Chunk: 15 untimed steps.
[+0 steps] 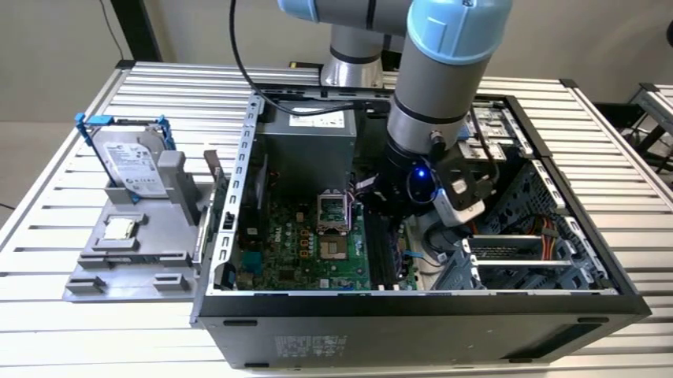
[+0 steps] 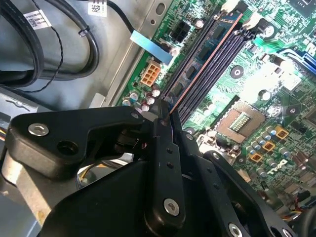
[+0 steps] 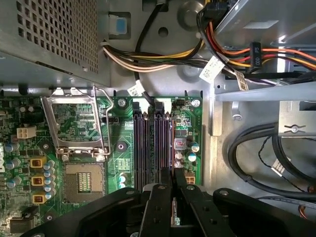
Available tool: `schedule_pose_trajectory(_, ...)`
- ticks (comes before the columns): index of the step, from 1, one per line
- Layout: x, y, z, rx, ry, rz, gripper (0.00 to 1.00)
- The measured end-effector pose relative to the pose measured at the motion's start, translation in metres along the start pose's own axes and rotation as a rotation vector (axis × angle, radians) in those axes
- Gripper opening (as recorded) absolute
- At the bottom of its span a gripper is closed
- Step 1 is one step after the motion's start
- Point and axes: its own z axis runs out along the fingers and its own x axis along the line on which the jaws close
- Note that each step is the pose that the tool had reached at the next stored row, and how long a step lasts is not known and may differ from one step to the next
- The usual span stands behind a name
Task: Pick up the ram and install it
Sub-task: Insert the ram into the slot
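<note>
Our hand (image 3: 173, 197) sits low inside the open computer case (image 1: 547, 303), fingers (image 2: 165, 148) drawn narrow around a thin edge-on board. We take that board to be the ram (image 2: 174, 109): in the second wrist view a slim reddish-edged strip runs out from between the fingertips along the line of the memory slots (image 3: 153, 148). Held near its middle and on edge, the stick can meet a slot along its whole length, which would explain the grip. We cannot tell whether it is already seated or just touching the slot.

In the first wrist view the fingers straddle the slot bank on the green motherboard (image 3: 118, 153), lined up with the dark channels and not across them. Beside the slots the processor socket (image 3: 79, 131) stands with its metal frame lifted and nothing in it. Bundled power cables (image 3: 163, 57) pass above the board, clear of the hand's path.

In the exterior view, a grey holder (image 1: 137, 252) outside the case on the slatted surface (image 1: 63, 181) carries a hard drive (image 1: 131, 161) upright in its blue bracket and a small square processor chip (image 1: 119, 229), both untouched.
</note>
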Motion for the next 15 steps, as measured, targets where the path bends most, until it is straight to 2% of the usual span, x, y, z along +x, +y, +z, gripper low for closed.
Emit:
schedule_pose_trajectory(4, 0.0002, 0.0006, 0.0028, 0.0009, 0.0000, 0.000, 0.00)
schedule_pose_trajectory(15, 0.0009, 0.0011, 0.0054, 0.0019, -0.0001, -0.001, 0.00)
